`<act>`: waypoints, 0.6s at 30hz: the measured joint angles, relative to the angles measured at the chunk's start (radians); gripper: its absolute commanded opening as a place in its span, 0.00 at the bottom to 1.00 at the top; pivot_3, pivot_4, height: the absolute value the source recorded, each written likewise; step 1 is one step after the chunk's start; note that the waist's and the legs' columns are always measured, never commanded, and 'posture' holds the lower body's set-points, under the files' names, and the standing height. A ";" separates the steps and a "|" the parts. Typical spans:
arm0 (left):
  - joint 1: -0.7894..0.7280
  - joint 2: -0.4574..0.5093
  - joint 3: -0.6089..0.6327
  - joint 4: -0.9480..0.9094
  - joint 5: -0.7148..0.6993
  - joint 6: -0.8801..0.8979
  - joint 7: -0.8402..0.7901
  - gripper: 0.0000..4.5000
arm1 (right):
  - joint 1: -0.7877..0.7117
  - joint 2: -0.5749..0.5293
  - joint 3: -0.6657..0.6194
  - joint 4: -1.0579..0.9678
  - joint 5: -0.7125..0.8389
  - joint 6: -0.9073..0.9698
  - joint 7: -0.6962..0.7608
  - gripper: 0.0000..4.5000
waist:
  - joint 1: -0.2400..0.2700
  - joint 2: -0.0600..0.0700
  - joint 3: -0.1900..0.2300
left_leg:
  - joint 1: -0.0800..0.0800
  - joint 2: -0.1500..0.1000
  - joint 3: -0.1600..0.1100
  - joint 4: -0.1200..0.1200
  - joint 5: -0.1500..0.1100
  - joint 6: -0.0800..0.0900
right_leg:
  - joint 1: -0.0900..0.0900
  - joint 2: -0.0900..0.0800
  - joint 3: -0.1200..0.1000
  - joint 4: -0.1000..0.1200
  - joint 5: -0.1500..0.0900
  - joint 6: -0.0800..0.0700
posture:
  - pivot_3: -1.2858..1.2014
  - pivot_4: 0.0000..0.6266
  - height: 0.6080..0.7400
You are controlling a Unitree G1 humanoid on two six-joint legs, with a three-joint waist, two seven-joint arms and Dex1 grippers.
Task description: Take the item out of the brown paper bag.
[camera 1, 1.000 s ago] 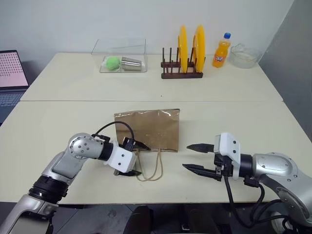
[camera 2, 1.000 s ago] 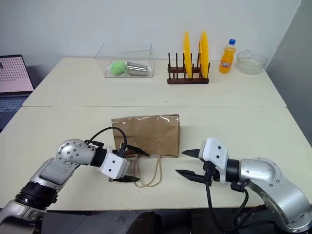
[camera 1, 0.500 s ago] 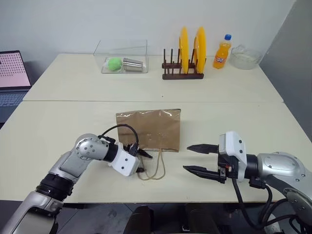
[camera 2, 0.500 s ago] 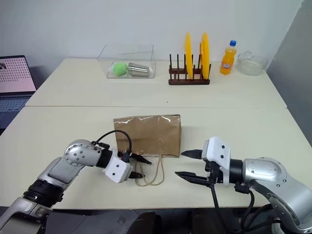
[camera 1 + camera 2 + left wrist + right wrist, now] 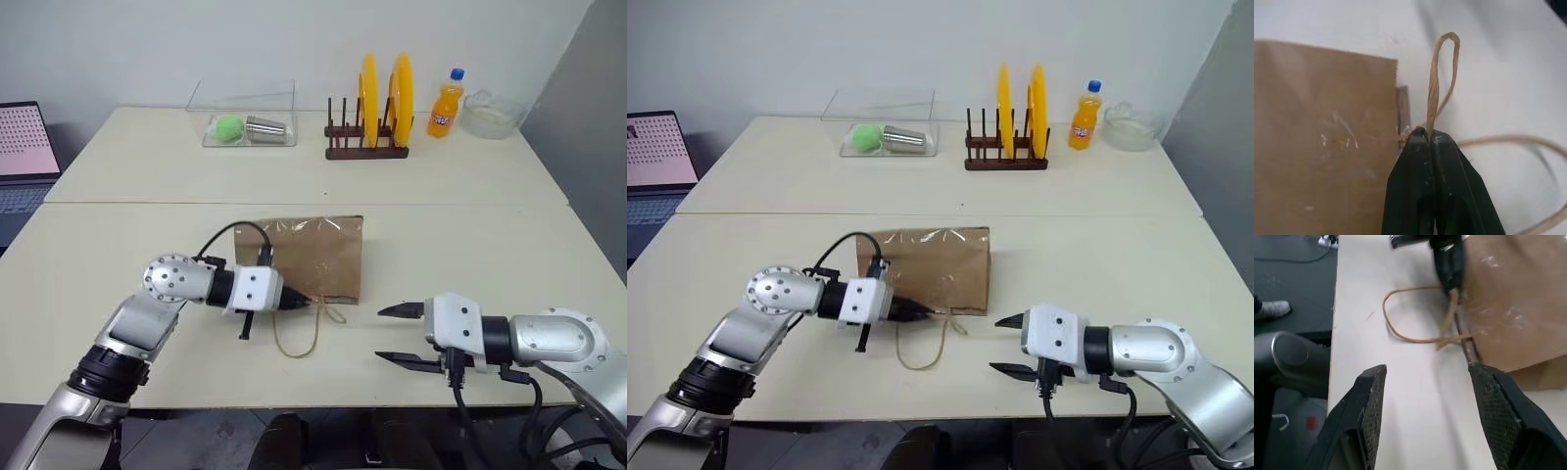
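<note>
The brown paper bag (image 5: 315, 255) lies flat in the middle of the near table, its mouth toward me. My left gripper (image 5: 299, 302) is shut on one tan cord handle (image 5: 1442, 63) right at the bag's near edge, the fingers (image 5: 1420, 161) pinched together around the cord. The other handle (image 5: 294, 345) lies in a loop on the table. My right gripper (image 5: 397, 335) hovers open to the right of the handles, a short way from the bag's near right corner, with nothing between its fingers (image 5: 1369, 401). The item is hidden.
On the far table stand a clear box (image 5: 245, 113) with a green ball and a metal cup, a plate rack (image 5: 367, 147) with two yellow plates, an orange soda bottle (image 5: 445, 103) and a glass bowl (image 5: 490, 113). A laptop (image 5: 24, 142) sits far left.
My left gripper has shut on the cord handle and risen a little toward the bag's edge, pulling the handle up. The right gripper has rolled and stayed open.
</note>
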 measured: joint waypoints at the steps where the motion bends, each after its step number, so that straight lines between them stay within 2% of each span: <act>1: -0.007 -0.001 0.010 -0.020 -0.017 0.040 0.003 0.00 | -0.023 0.016 0.032 0.014 -0.030 -0.029 0.007 0.62 | -0.001 0.000 0.000 | 0.000 0.000 0.000 0.000 0.000 0.000 | 0.000 0.000 0.000 0.000 0.000 0.000 | 0.52 0.24 1.00; 7: -0.073 -0.039 0.031 -0.038 -0.065 0.191 0.038 0.00 | -0.127 0.079 0.239 0.187 -0.309 -0.318 0.045 0.62 | 0.000 0.000 0.000 | 0.000 0.000 0.000 0.000 0.000 0.000 | 0.000 0.000 0.000 0.000 0.000 0.000 | 0.52 0.24 1.00; 9: -0.081 -0.040 0.034 -0.037 -0.065 0.205 0.042 0.00 | -0.145 0.106 0.269 0.245 -0.384 -0.393 0.044 0.62 | 0.001 0.000 0.000 | 0.000 0.000 0.000 0.000 0.000 0.000 | 0.000 0.000 0.001 0.000 0.000 0.000 | 0.52 0.24 1.00; 13: -0.078 -0.033 0.038 -0.027 -0.063 0.200 0.036 0.00 | -0.205 0.225 0.321 0.344 -0.501 -0.473 0.004 0.62 | -0.002 0.000 0.000 | 0.000 0.000 0.000 0.000 0.000 -0.001 | -0.002 0.001 0.002 0.002 0.000 0.000 | 0.52 0.24 1.00; 18: -0.068 -0.023 0.044 -0.023 -0.062 0.195 0.020 0.00 | -0.218 0.304 0.369 0.425 -0.607 -0.514 -0.025 0.62 | 0.002 0.000 0.000 | -0.001 -0.001 0.001 0.001 0.000 -0.001 | -0.002 0.000 0.002 0.002 0.000 0.000 | 0.52 0.24 1.00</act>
